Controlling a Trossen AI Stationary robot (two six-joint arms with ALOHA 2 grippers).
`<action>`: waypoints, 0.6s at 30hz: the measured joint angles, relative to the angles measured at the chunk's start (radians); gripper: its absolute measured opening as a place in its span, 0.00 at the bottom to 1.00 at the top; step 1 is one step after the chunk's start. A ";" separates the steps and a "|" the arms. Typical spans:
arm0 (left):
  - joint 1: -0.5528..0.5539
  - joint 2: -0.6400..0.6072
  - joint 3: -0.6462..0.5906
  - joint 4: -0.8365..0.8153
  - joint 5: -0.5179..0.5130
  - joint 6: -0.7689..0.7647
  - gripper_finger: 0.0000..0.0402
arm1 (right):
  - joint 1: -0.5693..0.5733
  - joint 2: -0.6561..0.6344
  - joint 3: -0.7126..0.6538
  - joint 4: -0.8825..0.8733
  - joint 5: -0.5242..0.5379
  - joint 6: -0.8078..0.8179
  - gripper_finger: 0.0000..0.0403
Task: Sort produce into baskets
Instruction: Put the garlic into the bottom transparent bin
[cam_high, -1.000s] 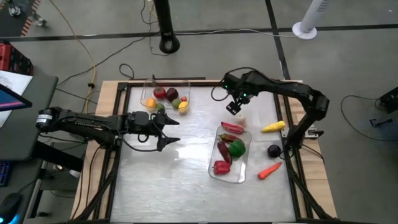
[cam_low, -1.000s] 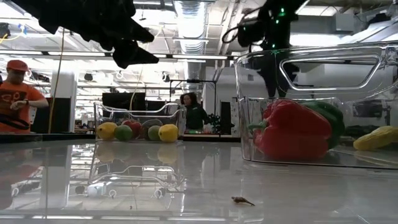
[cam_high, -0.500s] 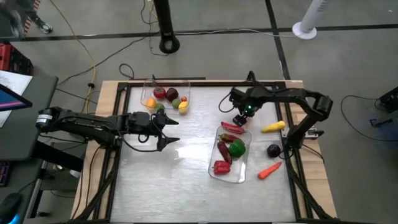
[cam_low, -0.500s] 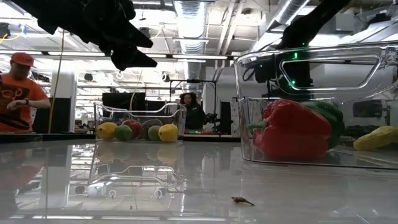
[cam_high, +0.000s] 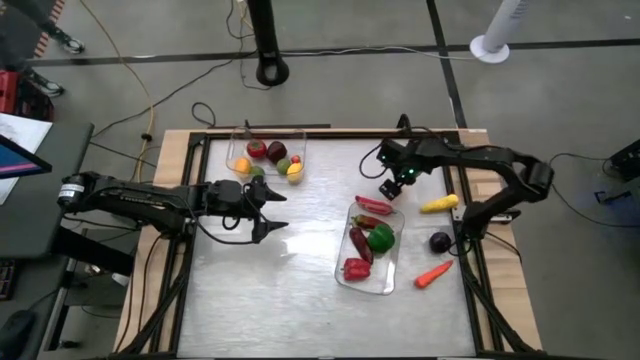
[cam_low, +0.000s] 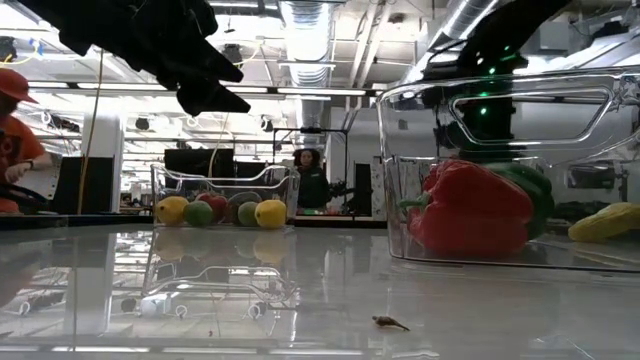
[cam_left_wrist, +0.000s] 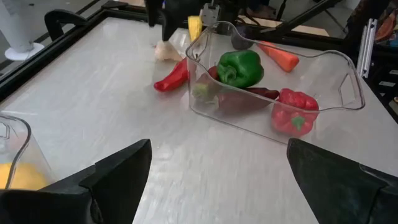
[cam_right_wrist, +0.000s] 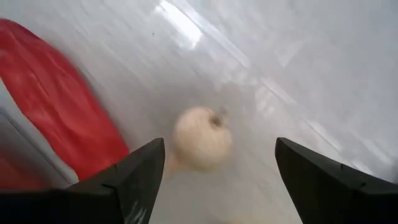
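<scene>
A pale garlic-like piece (cam_right_wrist: 202, 138) lies on the table (cam_high: 300, 280) between the spread fingers of the right gripper (cam_high: 393, 187), untouched, just beside a red chili (cam_right_wrist: 59, 106) at the near basket (cam_high: 388, 283) end. The left gripper (cam_high: 274, 211) hovers wide open, empty, near the far basket (cam_high: 300, 140).

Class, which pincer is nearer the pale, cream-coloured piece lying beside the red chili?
Right. The right pincer hangs open directly over the pale piece; the left pincer waits open, far across the table.
</scene>
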 joint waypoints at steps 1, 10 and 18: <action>0.000 0.000 0.000 0.000 0.000 0.000 0.90 | 0.000 -0.018 0.000 -0.016 0.000 0.004 0.82; 0.000 0.000 0.000 0.002 -0.005 0.000 0.90 | 0.015 -0.078 -0.074 0.002 -0.056 0.132 0.82; 0.000 0.000 0.000 0.003 -0.005 0.000 0.90 | 0.016 -0.066 -0.176 0.134 -0.071 0.159 0.82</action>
